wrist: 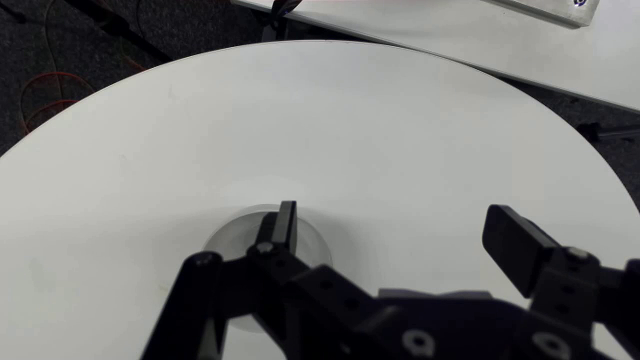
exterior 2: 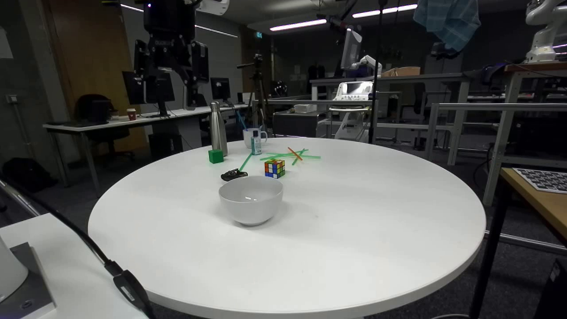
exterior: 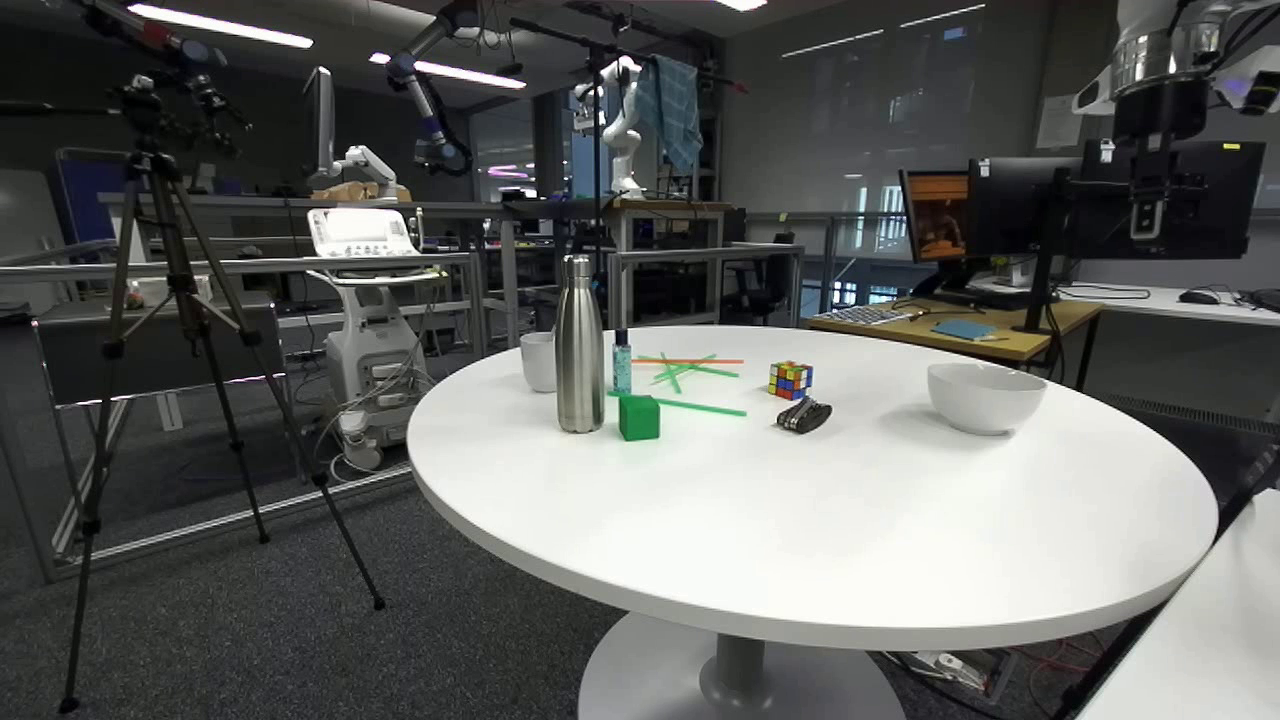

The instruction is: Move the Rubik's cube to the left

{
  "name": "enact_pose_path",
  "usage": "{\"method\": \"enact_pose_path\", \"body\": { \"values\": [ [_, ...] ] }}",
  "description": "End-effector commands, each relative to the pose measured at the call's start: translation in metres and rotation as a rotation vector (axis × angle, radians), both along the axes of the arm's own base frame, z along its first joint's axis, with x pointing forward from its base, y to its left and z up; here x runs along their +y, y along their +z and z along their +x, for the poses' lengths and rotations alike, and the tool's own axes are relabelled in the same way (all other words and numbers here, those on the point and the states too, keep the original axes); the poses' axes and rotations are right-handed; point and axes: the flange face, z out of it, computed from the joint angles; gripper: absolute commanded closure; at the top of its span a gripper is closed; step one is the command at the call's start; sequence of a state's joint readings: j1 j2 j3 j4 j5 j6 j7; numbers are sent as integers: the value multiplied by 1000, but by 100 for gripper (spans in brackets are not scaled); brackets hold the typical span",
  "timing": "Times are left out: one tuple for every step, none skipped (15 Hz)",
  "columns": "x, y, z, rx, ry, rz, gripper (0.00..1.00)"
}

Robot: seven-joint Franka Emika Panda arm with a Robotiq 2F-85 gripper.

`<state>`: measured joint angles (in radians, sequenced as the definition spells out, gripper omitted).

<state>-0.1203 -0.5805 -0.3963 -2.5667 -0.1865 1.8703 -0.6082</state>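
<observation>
Bowl (wrist: 230, 239) partly hidden by pincer (wrist: 394, 222) in wrist view, mug (exterior: 538, 362) partly behind bottle (exterior: 579, 350) in an exterior view

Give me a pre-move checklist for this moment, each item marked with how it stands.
1. Claw open and holding nothing: ok in the wrist view.
2. Rubik's cube visible on the table: ok in both exterior views.
3. Claw above the cube: not ok; the wrist view shows the white bowl instead.
4. Cube apart from the small dark object: ok; an exterior view shows a gap.
5. Whose left is meant: cannot tell.
</observation>
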Motion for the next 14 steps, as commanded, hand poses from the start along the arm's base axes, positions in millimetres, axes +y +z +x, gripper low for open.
{"method": "enact_pose_path", "body": {
  "values": [
    [0,0,0,0,0,0,0],
    [0,0,0,0,0,0,0],
    [1,2,0,-11,2,-10,0],
    [1,2,1,-20,13,-27,0],
    [3,0,4,-33,39,-36,0],
    [6,-1,7,-44,55,-42,0],
    [8,-4,12,-55,67,-49,0],
    [11,-6,15,-66,86,-52,0],
    [13,-9,18,-72,100,-57,0],
    [15,-12,21,-77,116,-55,0],
    [17,-15,22,-80,132,-56,0],
    [19,-17,25,-81,152,-51,0],
    [20,-19,27,-84,170,-49,0],
    [21,-20,29,-84,194,-44,0]
  ]
}}
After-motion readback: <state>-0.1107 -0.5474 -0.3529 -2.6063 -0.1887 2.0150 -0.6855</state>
